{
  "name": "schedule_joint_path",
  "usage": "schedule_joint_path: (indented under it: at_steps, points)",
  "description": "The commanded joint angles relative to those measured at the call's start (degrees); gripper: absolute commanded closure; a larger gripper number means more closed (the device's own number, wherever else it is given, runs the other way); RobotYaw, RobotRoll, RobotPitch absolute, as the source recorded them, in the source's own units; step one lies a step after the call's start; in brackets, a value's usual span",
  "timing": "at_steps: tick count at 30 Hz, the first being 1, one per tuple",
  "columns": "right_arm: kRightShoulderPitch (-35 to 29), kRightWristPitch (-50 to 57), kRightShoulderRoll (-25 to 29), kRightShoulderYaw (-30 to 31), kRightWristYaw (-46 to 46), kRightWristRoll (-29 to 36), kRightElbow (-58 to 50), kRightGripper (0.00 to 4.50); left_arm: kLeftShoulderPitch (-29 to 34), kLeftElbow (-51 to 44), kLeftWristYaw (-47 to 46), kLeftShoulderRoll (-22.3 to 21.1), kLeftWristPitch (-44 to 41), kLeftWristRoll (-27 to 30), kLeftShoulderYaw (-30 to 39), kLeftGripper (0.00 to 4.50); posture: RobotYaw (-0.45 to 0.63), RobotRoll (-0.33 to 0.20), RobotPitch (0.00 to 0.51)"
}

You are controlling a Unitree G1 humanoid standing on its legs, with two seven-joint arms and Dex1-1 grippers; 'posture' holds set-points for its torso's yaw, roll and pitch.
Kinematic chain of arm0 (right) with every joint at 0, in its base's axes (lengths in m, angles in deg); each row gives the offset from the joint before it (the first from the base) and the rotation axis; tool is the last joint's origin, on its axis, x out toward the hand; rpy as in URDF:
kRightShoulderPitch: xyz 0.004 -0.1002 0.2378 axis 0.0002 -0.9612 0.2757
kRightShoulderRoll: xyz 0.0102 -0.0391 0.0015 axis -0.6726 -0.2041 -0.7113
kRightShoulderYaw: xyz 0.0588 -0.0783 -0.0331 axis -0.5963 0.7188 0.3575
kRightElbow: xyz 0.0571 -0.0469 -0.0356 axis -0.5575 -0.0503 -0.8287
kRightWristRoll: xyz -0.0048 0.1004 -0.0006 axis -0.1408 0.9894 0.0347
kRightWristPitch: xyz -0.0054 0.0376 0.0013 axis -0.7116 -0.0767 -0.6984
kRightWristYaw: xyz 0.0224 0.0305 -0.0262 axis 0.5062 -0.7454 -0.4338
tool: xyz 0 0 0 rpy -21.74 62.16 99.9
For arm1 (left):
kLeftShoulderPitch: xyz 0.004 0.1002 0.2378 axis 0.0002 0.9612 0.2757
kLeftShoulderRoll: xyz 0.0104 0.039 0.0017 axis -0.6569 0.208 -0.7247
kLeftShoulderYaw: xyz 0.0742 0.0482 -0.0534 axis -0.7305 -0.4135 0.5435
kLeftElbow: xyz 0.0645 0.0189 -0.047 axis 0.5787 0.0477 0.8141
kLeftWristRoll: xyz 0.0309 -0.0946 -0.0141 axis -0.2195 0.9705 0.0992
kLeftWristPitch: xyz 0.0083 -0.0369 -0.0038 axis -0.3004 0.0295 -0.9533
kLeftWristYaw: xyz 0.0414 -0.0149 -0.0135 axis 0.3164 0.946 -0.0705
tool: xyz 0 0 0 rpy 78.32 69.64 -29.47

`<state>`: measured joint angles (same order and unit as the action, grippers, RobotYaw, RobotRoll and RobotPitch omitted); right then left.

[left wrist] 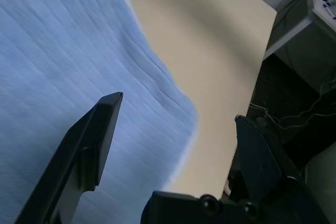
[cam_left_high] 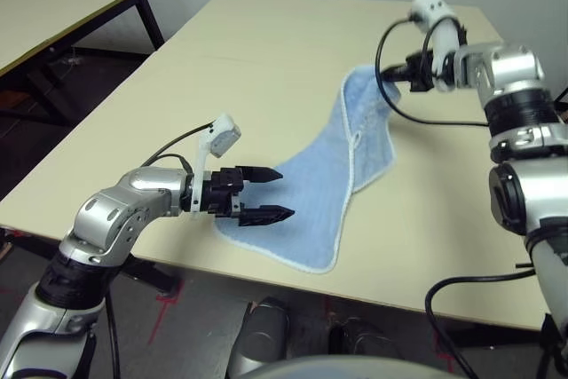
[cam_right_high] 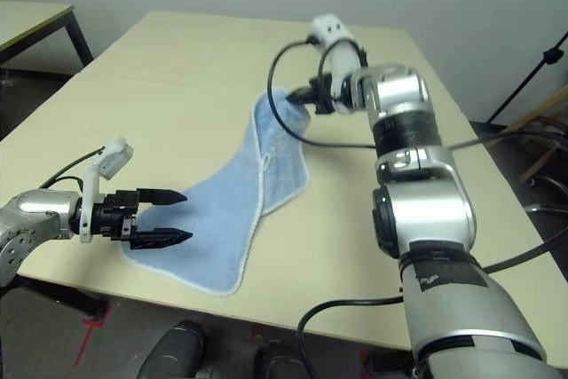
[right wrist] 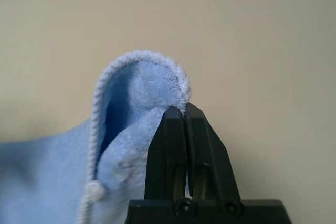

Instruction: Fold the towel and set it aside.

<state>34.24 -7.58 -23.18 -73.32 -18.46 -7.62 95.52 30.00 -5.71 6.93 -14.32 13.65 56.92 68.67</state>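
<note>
Towel [right wrist: 131, 124] corner pinched, right wrist view.

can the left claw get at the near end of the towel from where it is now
Probably yes. The left claw is open and hovers right over the towel's near end lying flat on the table, with nothing between them. The right claw holds the far corner up, well away.
</note>
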Motion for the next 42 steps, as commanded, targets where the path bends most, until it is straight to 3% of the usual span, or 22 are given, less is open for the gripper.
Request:
schedule_joint_path:
  at_steps: [1,6,11,18,25,34,42]
  points:
    - [3.0,5.7,1.1,1.5,-3.4,2.2,-4.3,4.46,0.4,-0.8,0.4,0.2,-1.8,1.9,1.4,0.0,0.2,0.0,0.063]
    - [4.8,7.9,1.7,2.9,-3.9,2.6,-6.6,4.46,-0.1,-2.0,-1.9,1.6,-4.1,3.6,2.0,0.0,0.2,0.0,0.059]
    - [4.5,7.3,1.3,3.7,-3.6,2.6,-6.4,4.46,-5.3,1.2,-9.3,7.5,-7.7,2.2,0.6,0.0,0.21,0.0,0.055]
    - [5.6,5.5,0.3,3.3,-0.8,2.4,-3.2,4.46,-14.3,7.2,-16.0,14.5,-12.5,-4.5,-7.6,0.0,0.22,0.0,0.054]
    - [8.0,1.7,-0.5,2.7,2.2,2.1,2.6,4.46,-19.8,12.5,-15.9,19.5,-19.4,-5.6,-13.0,0.0,0.22,0.0,0.055]
    - [8.5,-0.4,-0.8,3.0,2.3,2.1,5.1,4.46,-23.4,21.2,-15.3,24.7,-17.3,-12.5,-20.8,0.0,0.22,0.0,0.054]
    - [8.1,-0.6,-0.3,2.8,2.3,2.1,5.1,4.46,-22.7,23.9,-14.3,26.4,-16.9,-17.0,-25.9,0.0,0.21,0.0,0.053]
